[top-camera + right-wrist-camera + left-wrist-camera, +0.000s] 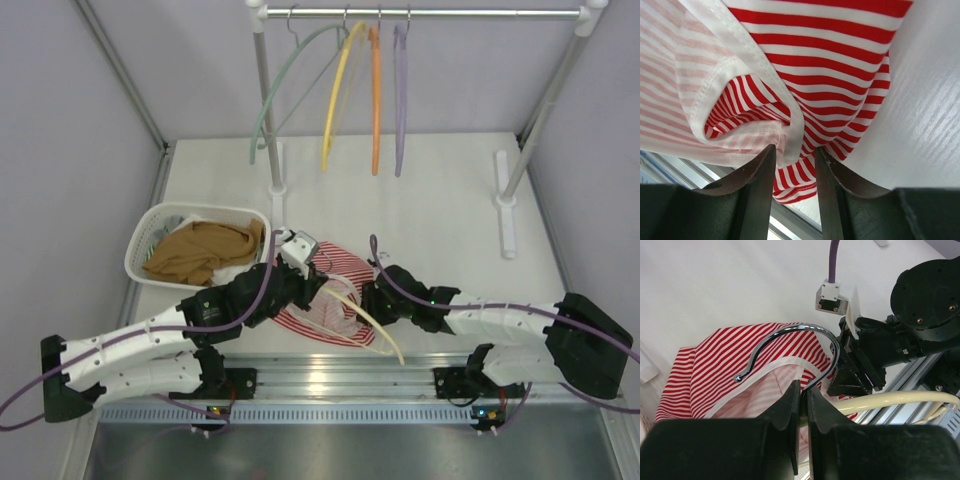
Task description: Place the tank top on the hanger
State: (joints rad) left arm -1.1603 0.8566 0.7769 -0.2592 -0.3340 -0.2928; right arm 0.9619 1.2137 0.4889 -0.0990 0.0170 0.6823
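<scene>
- Tank top point(340, 262), the one with red and white stripes, is seen bunched up on the table point(420, 200), close to the near edge and between the two arms.
- It seems to be kept there so that it can be reached by both arms at once.
- The hanger point(900, 400), pale cream with a metal hook point(790, 332), is held in the air above the tank top, with the hook up over the stripes.
- The left gripper point(802, 392) is closed almost all the way on the thin wire at the bottom of the hook.
- The hanger is likely held there so that it cannot tip or turn while cloth is pulled over it.
- The right gripper point(792, 160) is placed at the side of the tank top, just beside the hanger's arm.
- Its fingers point(757, 190) are part way apart, and a fold of striped cloth with white trim lies at their tips. The fingers are not yet closed on the cloth, so the fold is not yet held.
- That fold is likely about to be gripped so that an opening can be stretched over the end of the hanger.
- The tank top is not yet hung on the hanger. How much of the hanger is inside the cloth cannot be told.
</scene>
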